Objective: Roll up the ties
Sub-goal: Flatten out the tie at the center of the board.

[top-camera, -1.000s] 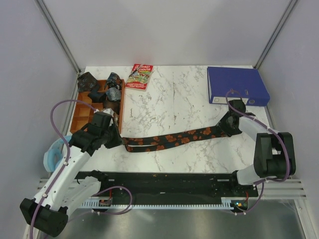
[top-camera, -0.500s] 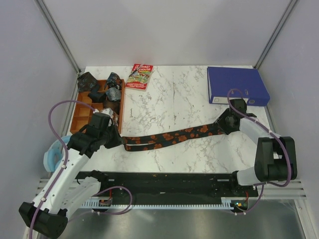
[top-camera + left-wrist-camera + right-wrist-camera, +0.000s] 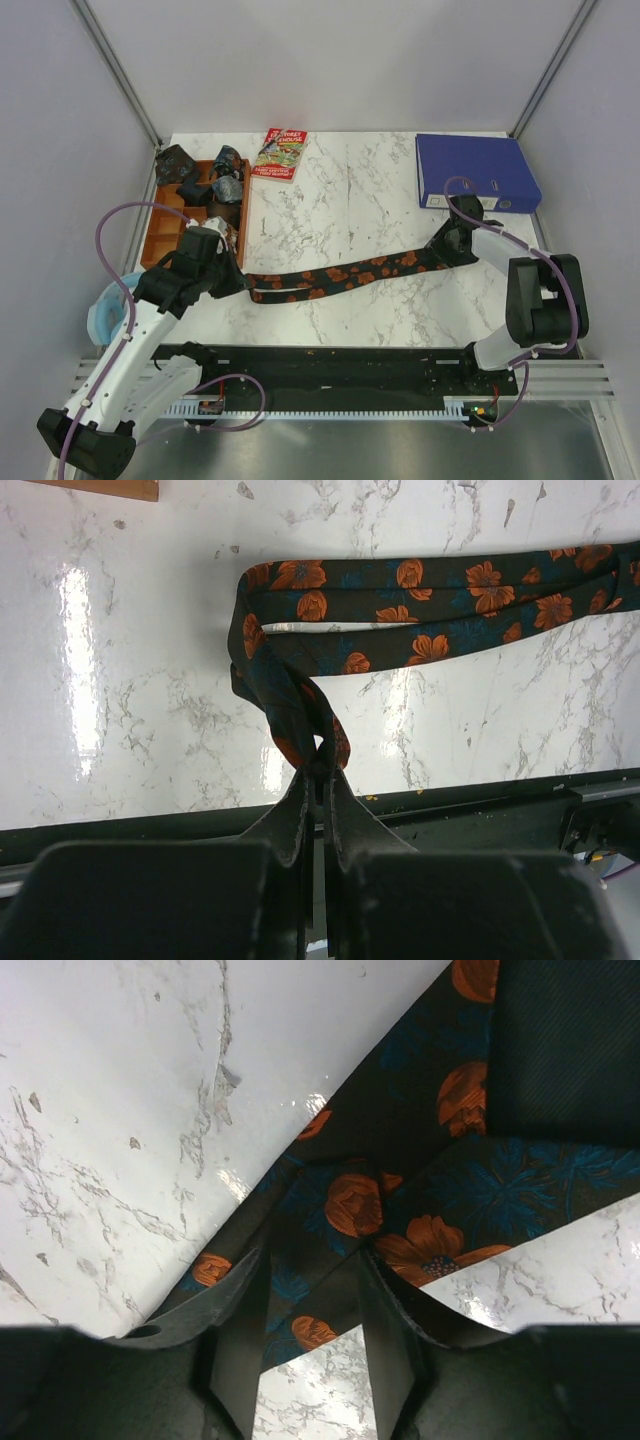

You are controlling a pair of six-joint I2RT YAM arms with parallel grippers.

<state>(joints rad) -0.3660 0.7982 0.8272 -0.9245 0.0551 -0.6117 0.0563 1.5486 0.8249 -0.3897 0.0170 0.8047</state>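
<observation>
long tie (image 3: pixel 345 275) lies stretched on the table (image 3: pixel 350 190), near the front. its long axis runs left-right, right end angled slightly toward the far side, left end folded back on itself. left gripper (image 3: pixel 320 770) is clamped on that folded end. right gripper (image 3: pixel 310 1295) straddles the other end, fingers parted round bunched cloth, can't tell if it bites. looks like the start of the roll: next, left holds still while right closes on the cloth, then opens again. dark bundles (image 3: pixel 220 185) sit in the tray (image 3: pixel 160 235).

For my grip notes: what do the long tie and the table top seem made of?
The long tie looks like thin, matte woven fabric: it folds and bunches softly. The table top looks like glossy marble or marble-print laminate: grey veins, bright reflections.
</observation>
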